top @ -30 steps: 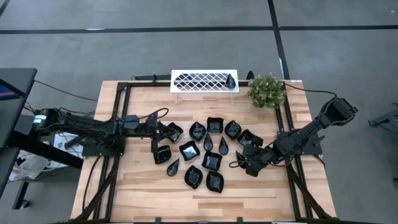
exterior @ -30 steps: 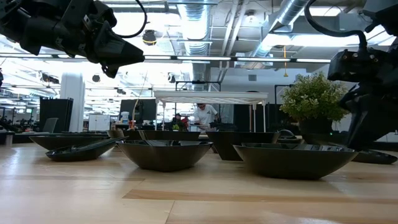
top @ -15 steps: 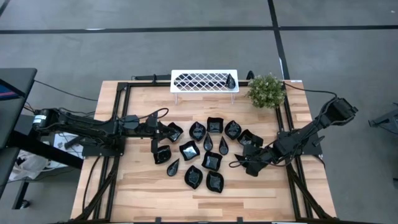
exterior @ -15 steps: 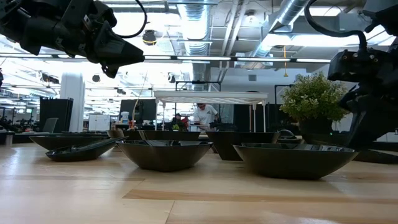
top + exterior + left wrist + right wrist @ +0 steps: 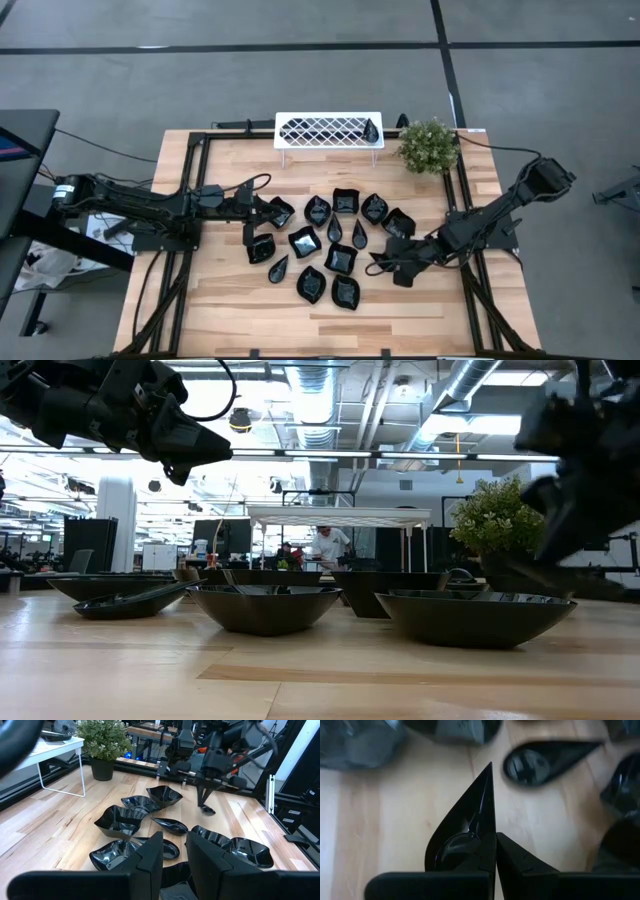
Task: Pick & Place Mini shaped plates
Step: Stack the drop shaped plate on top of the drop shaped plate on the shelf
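Note:
Several glossy black mini shaped plates (image 5: 330, 245) rest on their bases in a cluster mid-table. My right gripper (image 5: 397, 268) is at the cluster's right side, shut on a teardrop-shaped plate (image 5: 465, 825), which also shows in the left wrist view as the teardrop plate (image 5: 208, 810) just above the wood. At the cluster's left side my left gripper (image 5: 264, 216) hovers above the plates there. Its fingers (image 5: 150, 862) stand a little apart with nothing between them. One more black plate (image 5: 372, 128) sits on the right end of the white lattice rack (image 5: 328, 130). My right gripper pinches the teardrop plate's rim at its rounded end (image 5: 481, 851) between its two fingers. The fingers slant down from the table's right side and lie along the plate, whose pointed tip (image 5: 489, 767) faces away from them. The plate hangs below the fingers, clear of the table.
A green potted plant (image 5: 428, 145) stands at the far right corner beside the rack. Black frame rails (image 5: 192, 190) run along the table's left and right sides. Bare wood lies along the near edge (image 5: 320, 325). A person shows far off in the room behind (image 5: 325, 545).
My right gripper has risen and rolled a little, moving slightly toward the table's left. It has lifted the teardrop plate off the wood, where the plate lay a second ago. The other plates have stayed where they were.

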